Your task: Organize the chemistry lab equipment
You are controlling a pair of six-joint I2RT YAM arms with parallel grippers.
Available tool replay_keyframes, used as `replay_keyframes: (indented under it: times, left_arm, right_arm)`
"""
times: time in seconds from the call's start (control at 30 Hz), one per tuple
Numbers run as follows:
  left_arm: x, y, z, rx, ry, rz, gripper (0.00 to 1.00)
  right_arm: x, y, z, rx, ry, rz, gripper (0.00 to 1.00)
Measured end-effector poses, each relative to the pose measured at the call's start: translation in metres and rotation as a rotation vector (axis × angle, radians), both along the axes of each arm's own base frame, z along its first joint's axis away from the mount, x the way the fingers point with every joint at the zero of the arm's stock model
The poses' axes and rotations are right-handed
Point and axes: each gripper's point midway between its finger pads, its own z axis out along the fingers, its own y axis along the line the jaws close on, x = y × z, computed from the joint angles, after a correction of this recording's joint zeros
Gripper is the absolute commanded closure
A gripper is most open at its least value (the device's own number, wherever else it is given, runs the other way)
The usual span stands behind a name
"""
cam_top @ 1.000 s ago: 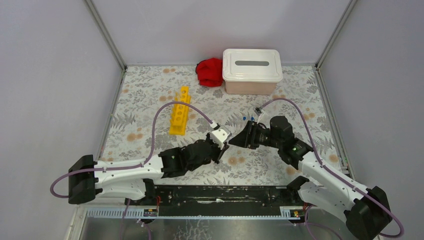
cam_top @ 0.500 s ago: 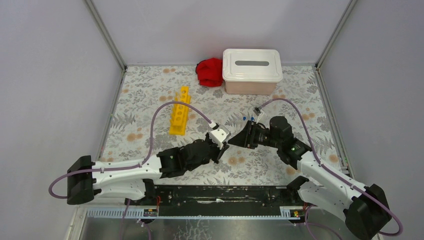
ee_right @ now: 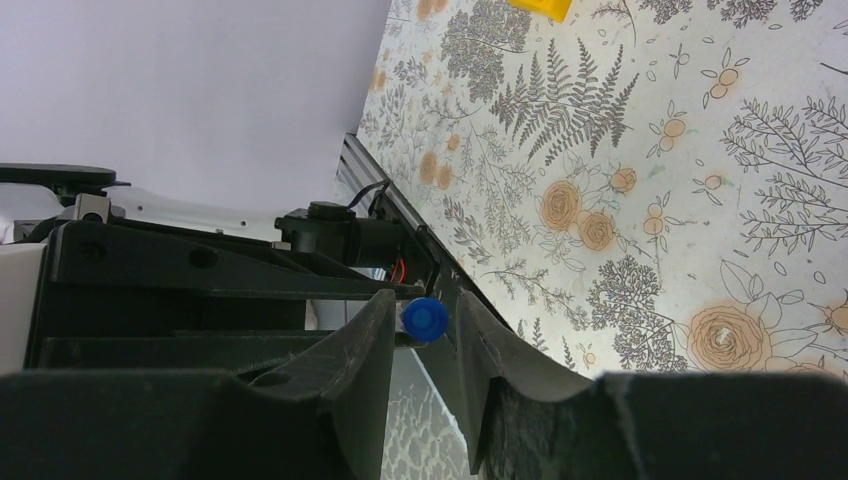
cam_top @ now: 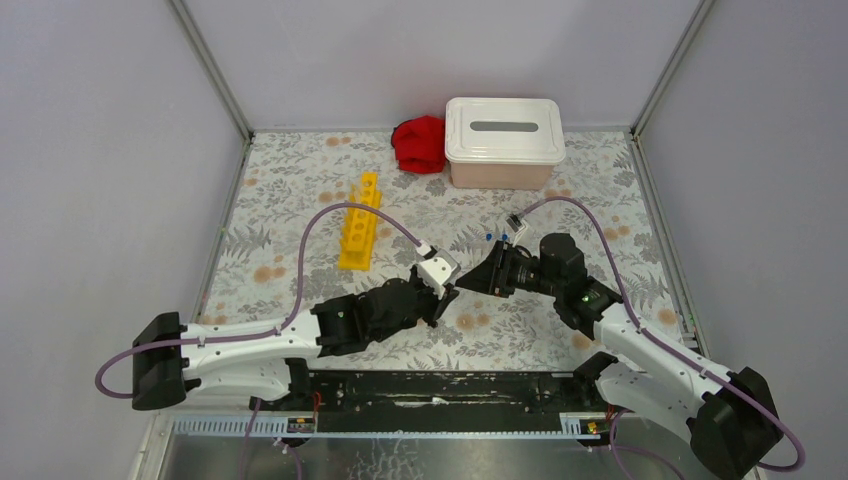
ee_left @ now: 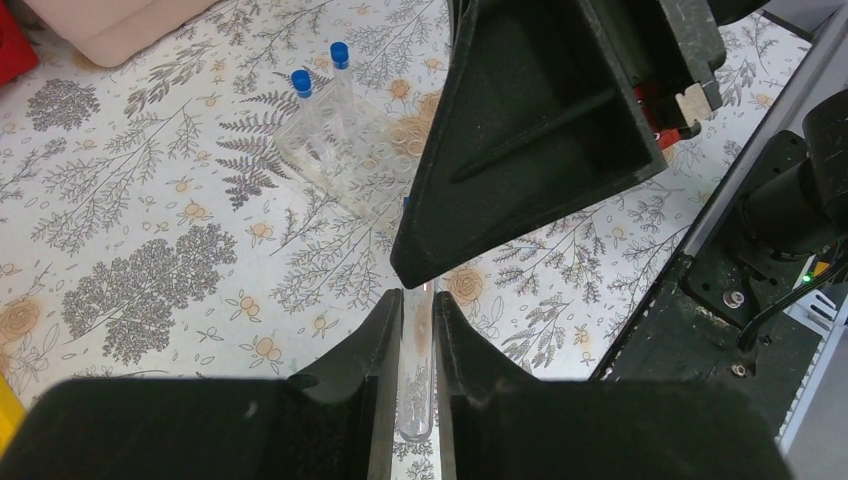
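Over the floral tabletop (cam_top: 300, 200), your left gripper (ee_left: 417, 305) is clenched on a clear tube (ee_left: 417, 400). Its blue cap (ee_right: 425, 320) sits between the fingers of your right gripper (ee_right: 423, 300); I cannot tell if they grip. Pinch off-centre and the tube may lever loose.

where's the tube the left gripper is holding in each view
top external: too small to make out, where the left gripper meets the right gripper.
left wrist: clear tube bottom centre, between its fingers.
right wrist: its blue cap low centre-left.
shared landmark: floral table cover.
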Motion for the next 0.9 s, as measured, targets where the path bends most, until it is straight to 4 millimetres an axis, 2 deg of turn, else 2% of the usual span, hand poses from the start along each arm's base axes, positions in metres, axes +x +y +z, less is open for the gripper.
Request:
replay_keyframes:
  times: [0.23,0.6,0.63,0.7,0.73,0.8,0.9]
  left_arm:
    - [-0.0025,-0.0015,0.0,-0.001,0.002,-0.011,1.0]
    - [-0.0026,-0.0009,-0.0024,0.002,0.003,-0.011,1.0]
    - [-0.0026,-0.0007,-0.003,0.003,0.003,-0.01,0.98]
    - [-0.0024,-0.0003,-0.0038,0.003,0.003,-0.008,0.83]
    - [-0.0022,0.0,-0.0043,0.004,0.003,-0.006,0.7]
    - [-0.0014,0.0006,-0.0047,0.001,0.002,0.003,0.52]
    - [0.0026,0.0063,-0.0069,0.004,-0.005,0.038,0.34]
  right_arm:
    - [0.0,0.0002,0.0005,0.003,0.005,-0.002,0.68]
    - [-0.0001,0.0012,0.0014,0.02,0.007,-0.002,0.94]
    - [-0.0004,0.0011,0.0008,0.02,0.009,-0.002,0.95]
    - [-0.0008,0.0011,0.0,0.02,0.01,-0.001,0.96]
    - [-0.001,0.0012,-0.0001,0.021,0.01,0.0,0.97]
    - [-0.0016,0.0012,-0.0004,0.022,0.01,0.003,0.97]
    - [-0.0017,0.0012,-0.0006,0.021,0.011,0.004,0.98]
